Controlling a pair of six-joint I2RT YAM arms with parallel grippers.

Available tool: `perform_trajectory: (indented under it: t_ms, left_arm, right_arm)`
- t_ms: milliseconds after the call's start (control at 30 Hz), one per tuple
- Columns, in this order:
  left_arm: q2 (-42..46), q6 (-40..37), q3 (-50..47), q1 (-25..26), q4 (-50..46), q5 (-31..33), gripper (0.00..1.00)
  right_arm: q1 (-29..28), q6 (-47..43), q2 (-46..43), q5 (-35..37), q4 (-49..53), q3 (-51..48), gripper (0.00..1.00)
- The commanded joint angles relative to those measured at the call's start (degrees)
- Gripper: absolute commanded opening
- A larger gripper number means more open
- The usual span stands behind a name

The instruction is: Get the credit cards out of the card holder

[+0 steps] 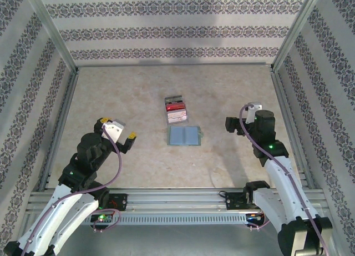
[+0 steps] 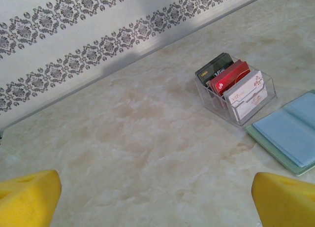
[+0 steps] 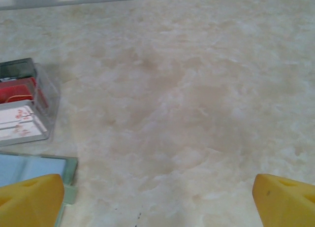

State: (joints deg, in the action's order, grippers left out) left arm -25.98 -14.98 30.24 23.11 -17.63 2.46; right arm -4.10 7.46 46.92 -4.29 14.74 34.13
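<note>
The card holder (image 1: 184, 135), a grey-green wallet, lies open and flat mid-table, its bluish inner pockets up. Just behind it, three credit cards stand in a clear box (image 1: 176, 110): dark grey (image 1: 173, 99), red (image 1: 176, 106), pale pinkish-white (image 1: 177, 116). My left gripper (image 1: 117, 130) hovers open to the wallet's left, nothing between its yellow fingertips (image 2: 29, 197). The left wrist view shows the cards (image 2: 230, 78) and wallet (image 2: 290, 133) at right. My right gripper (image 1: 237, 116) is open to the wallet's right. In its wrist view the cards (image 3: 17, 89) and wallet (image 3: 29, 168) sit at left.
The clear box's wall (image 2: 268, 86) nearly touches the wallet's far edge. Patterned walls (image 1: 177, 28) enclose the marble-look table (image 1: 127, 95) at back and sides. A metal rail (image 1: 177, 197) runs along the near edge between the arm bases.
</note>
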Motion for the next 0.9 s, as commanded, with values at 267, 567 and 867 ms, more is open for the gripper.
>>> perform_trajectory:
  t_ms: [267,567,867]
  left_arm:
    - [-2.96,-0.39,-0.12,-0.89,1.37,2.06,1.0]
    - [-6.51,0.99,0.4,-1.12,2.12,2.67,1.0]
    - [-9.98,5.58,-1.15,-1.5,7.45,7.21,1.0]
  right_arm:
    - [1.37,-5.19,11.24,5.49,-30.07,-10.45,0.98]
    - [1.9,-7.99,24.87,3.75,-54.96,-13.59,0.98]
    - [2.03,-9.26,39.22,1.27,-72.29,-16.04,0.98]
